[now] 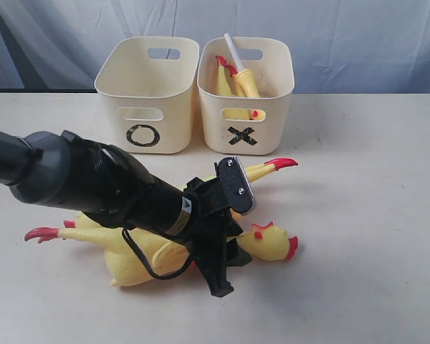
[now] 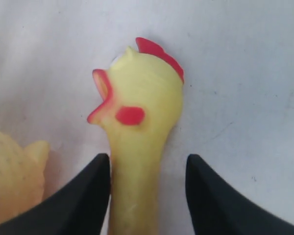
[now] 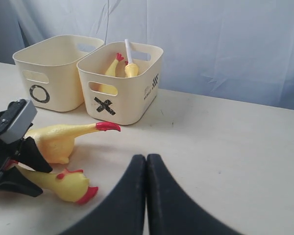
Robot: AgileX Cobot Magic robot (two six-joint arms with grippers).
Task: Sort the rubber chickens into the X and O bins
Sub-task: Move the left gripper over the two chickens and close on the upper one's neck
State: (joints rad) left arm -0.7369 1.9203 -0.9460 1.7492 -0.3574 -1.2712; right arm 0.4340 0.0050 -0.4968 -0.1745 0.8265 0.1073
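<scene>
The exterior camera shows the left arm [image 1: 107, 186] reaching in from the left edge and sloping down across the table [image 1: 373, 272], its wrist low over two chickens lying there. The left gripper [image 1: 236, 249] sits at the neck of the near chicken [image 1: 272, 244], whose head points right and whose feet trail out to the left under the arm. The far chicken [image 1: 261, 170] lies just behind the wrist, with a red tip sticking out to the right. Behind them the O bin [image 1: 172, 132] and the X bin [image 1: 215, 129] stand side by side, and a third chicken [image 1: 245, 82] is in the X bin.

In the left wrist camera, the black fingers [image 2: 83, 196] are spread on either side of that neck, not clamped on it. Bare table shows beside one of them.

In the right wrist camera, the right gripper [image 3: 146, 157] is clenched on nothing, over the table and apart from the chickens, facing the bins.
</scene>
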